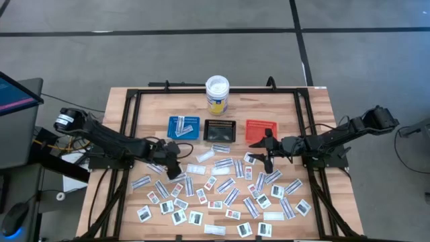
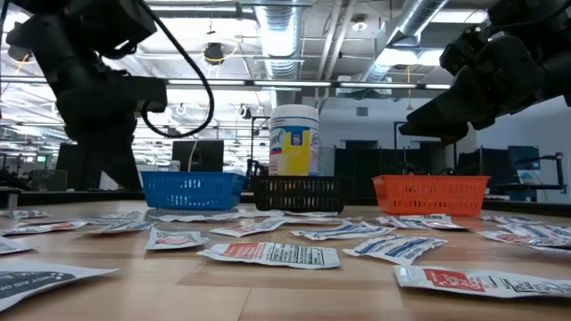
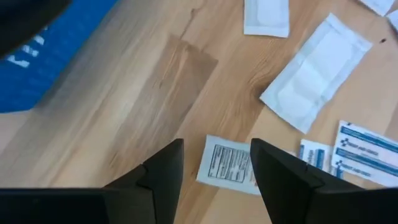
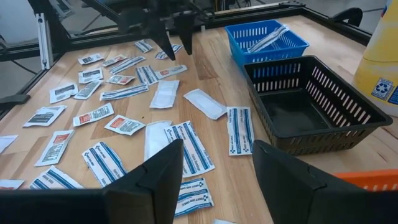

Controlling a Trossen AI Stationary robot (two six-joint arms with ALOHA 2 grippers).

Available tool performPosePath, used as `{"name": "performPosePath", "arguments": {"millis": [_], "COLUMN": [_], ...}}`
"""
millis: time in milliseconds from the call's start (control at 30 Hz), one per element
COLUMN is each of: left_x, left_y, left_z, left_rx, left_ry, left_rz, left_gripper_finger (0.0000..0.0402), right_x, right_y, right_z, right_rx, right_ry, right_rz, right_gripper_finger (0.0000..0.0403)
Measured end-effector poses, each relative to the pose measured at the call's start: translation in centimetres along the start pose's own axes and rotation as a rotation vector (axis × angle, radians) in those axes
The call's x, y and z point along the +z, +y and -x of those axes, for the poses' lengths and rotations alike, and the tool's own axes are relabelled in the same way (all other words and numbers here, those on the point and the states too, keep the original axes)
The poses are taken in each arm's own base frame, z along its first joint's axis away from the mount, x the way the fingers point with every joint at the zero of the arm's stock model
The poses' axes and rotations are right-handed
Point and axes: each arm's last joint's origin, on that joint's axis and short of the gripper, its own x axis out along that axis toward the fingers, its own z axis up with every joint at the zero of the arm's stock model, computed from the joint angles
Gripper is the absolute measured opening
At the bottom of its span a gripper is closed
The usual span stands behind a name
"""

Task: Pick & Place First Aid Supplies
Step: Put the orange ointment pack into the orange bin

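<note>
Left gripper [image 1: 173,161] and right gripper [image 1: 267,153] apparently hover, jaws apart.

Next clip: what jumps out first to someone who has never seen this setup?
The scatter of first aid packets covering the near half of the wooden table. Behind them stands a row of three small trays, blue, black and orange, with a white-lidded tub behind the black one. The left gripper and right gripper both hover open over the packets, holding nothing.
</note>
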Motion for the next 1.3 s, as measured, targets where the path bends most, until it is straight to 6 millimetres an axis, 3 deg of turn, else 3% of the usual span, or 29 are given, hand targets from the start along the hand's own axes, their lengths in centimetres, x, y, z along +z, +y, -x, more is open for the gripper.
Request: {"name": "performPosePath", "arguments": {"millis": [233,400,700,800,1067,1300], "left_x": [-1.3,-1.5,-1.3,-0.8,1.4,5.2], "left_y": [0.2,0.2,0.0,-0.3,-1.8,-3.8], "left_z": [-2.3,-2.8,-2.9,-3.0,-2.7,-0.5], "left_rx": [0.064,0.083,0.068,0.042,-0.039,-0.082], "left_ry": [0.051,0.052,0.019,-0.044,-0.308,-0.665], "left_rz": [0.034,0.024,0.036,0.009,-0.042,-0.17], "left_gripper_finger": [0.0186,0.0176,0.0043,0.0009,0.0007,0.0007], "right_x": [0.0,0.0,0.0,0.0,0.2,1.1], "right_y": [0.0,0.0,0.0,0.0,-0.7,-1.4], "right_z": [0.0,0.0,0.0,0.0,-0.2,-0.3], "right_rx": [0.0,0.0,-0.001,-0.003,-0.041,-0.069], "right_ry": [0.0,0.0,-0.001,-0.001,-0.012,-0.09], "right_rz": [0.0,0.0,0.0,0.007,0.045,-0.041], "right_gripper_finger": [0.0186,0.0186,0.0186,0.0186,0.0186,0.0186]}}
